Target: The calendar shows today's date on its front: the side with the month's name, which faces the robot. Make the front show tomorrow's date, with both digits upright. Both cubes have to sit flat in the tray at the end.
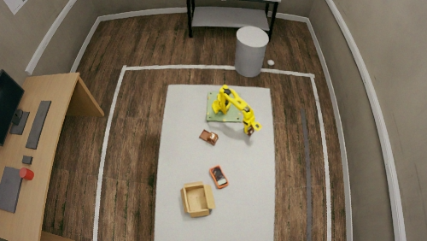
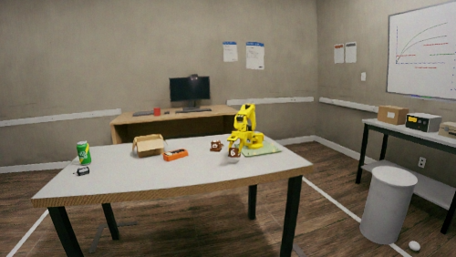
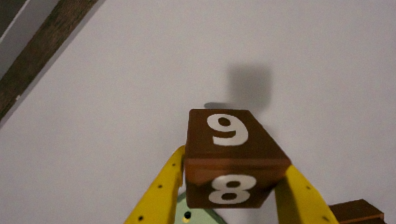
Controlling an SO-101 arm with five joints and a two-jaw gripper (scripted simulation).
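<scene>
My gripper (image 1: 251,129) (image 2: 233,149) (image 3: 233,172) is shut on a brown number cube (image 2: 234,153) (image 3: 225,131), held above the table by two opposite sides. In the wrist view the cube shows a white 9 on its upper face and an 8 on the face below; the exterior view shows a digit like a 6. The brown calendar tray (image 1: 205,134) stands on the table to the left of the gripper in the top view. The other cube (image 1: 212,137) (image 2: 216,144) sits at its right part. Its front digit is too small to read. A brown corner (image 3: 357,211) shows at the wrist view's bottom right.
The arm's green base plate (image 1: 211,112) (image 2: 264,151) is behind the tray. An orange-cased device (image 1: 219,177) (image 2: 175,155) and an open cardboard box (image 1: 197,201) (image 2: 150,147) lie farther out. A green can (image 2: 84,153) and a small black object (image 2: 83,171) are at the table's far end.
</scene>
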